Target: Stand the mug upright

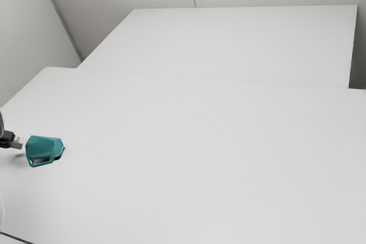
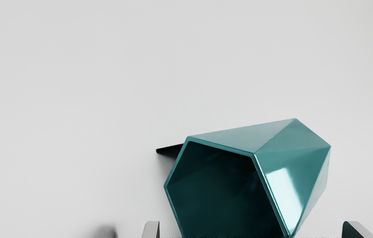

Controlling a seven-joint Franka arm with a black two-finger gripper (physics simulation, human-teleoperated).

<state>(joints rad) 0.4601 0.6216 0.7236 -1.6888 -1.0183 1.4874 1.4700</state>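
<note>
– Mug [image 1: 46, 144], seen from where I stand?
– Teal, faceted, lying on its side on the white table [image 1: 189, 158], at the exterior view's left. Handle [image 1: 42, 164] low on its side, mouth facing the gripper [image 1: 20, 143].
– And the claw?
– Just beside the mug. Fingers [image 2: 151, 230] well apart, bare space inside each one, so nothing gripped; mug not upright

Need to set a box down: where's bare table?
The white tabletop is bare from the glossy teal faceted mug, lying on its side, to the exterior view's right edge, and back to the seam. Crowded: the exterior view's left, where open jaws stand near the mug.
</note>
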